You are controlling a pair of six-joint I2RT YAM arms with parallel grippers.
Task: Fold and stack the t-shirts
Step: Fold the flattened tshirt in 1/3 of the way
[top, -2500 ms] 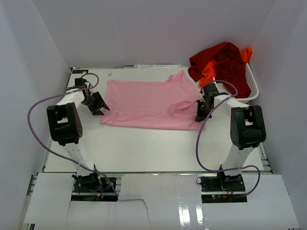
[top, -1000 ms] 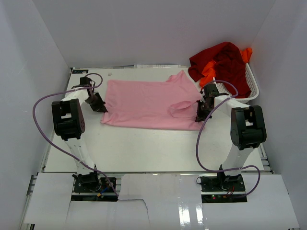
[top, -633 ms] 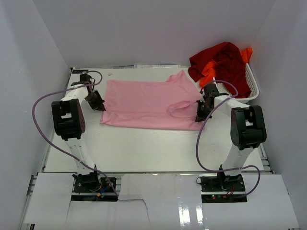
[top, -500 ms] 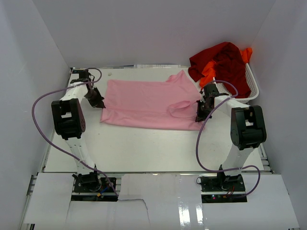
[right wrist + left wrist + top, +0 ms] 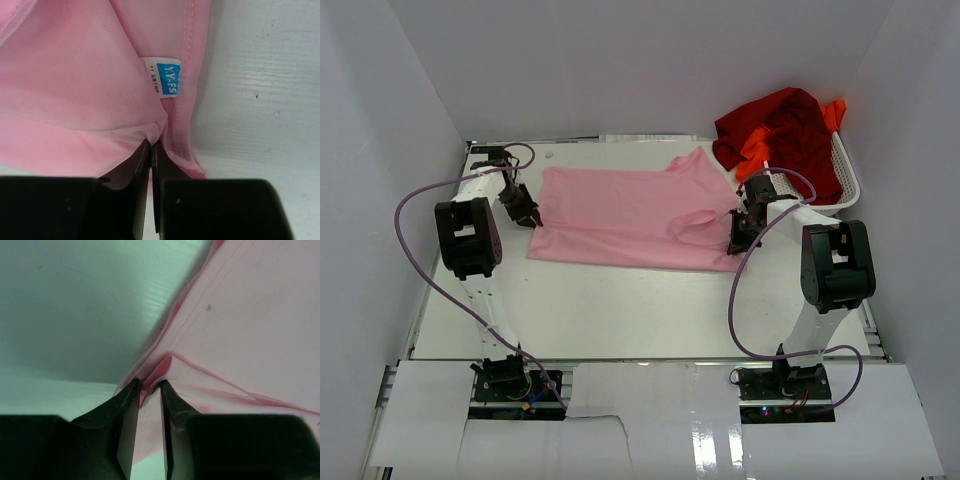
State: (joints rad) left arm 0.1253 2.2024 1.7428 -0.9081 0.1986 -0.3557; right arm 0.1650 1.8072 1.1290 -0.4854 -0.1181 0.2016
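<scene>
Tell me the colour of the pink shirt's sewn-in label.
Blue with white letters: the label on the pink shirt, best in the right wrist view.

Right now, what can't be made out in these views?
Top view: the orange shirt is mostly buried under the red shirt, so its shape is hidden.
Top view: the inside of the basket is covered by both shirts.
Left wrist view: the pink shirt bunches at the tips of the left tool; whether it is clamped is unclear.
Right wrist view: the small print on the label is too tiny to read.
</scene>
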